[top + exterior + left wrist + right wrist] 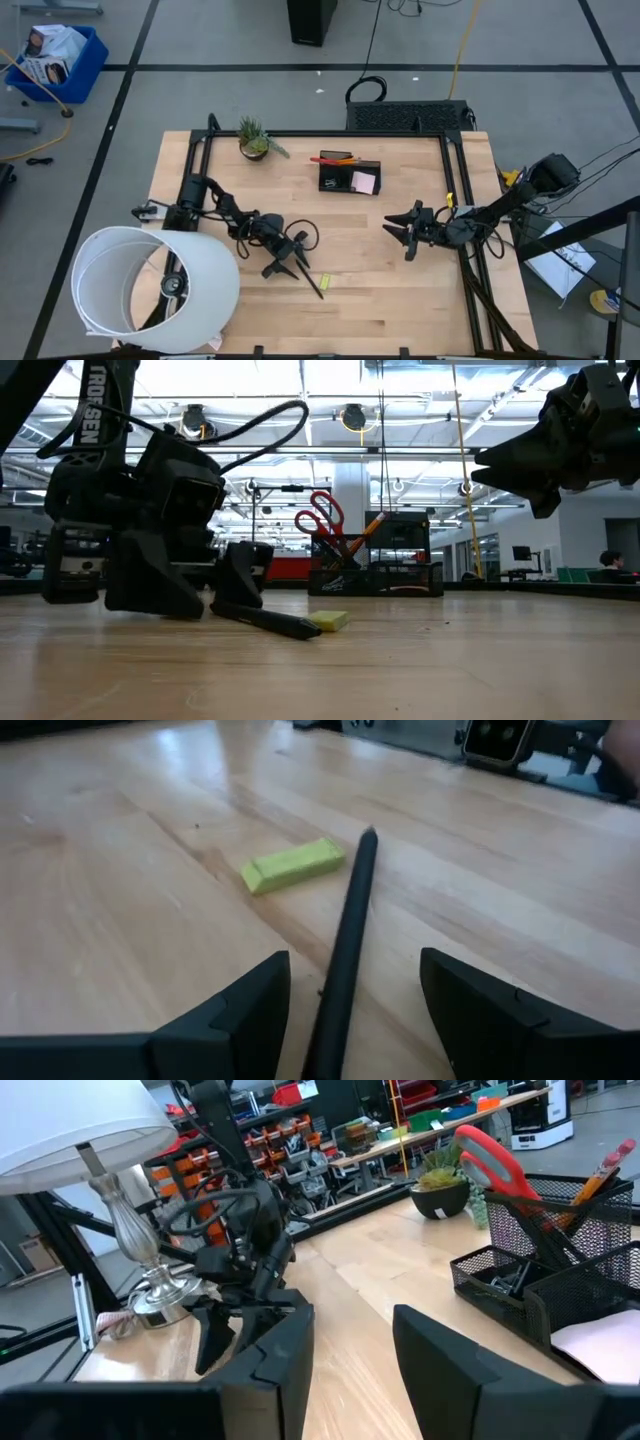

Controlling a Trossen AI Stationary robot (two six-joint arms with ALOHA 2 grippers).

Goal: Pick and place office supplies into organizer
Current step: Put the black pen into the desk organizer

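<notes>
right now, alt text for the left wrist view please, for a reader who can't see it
A black pen lies flat on the wooden table, running between the open fingers of the left hand. A small yellow-green piece lies on the table just beyond, near the pen's far end.

The table (400,300) is a pale wooden top edged by a black frame; the organizer (349,176) stands on it near the far edge, about midway along; the small potted plant (253,141) sits well to the left of the organizer, by the far rail; a white-shaded lamp (160,290) stands far left of the organizer, at the near corner; a thin black pen (311,282) lies flat on the wood well nearer than the organizer; a yellow-green piece (326,280) lies just beside that pen.
</notes>
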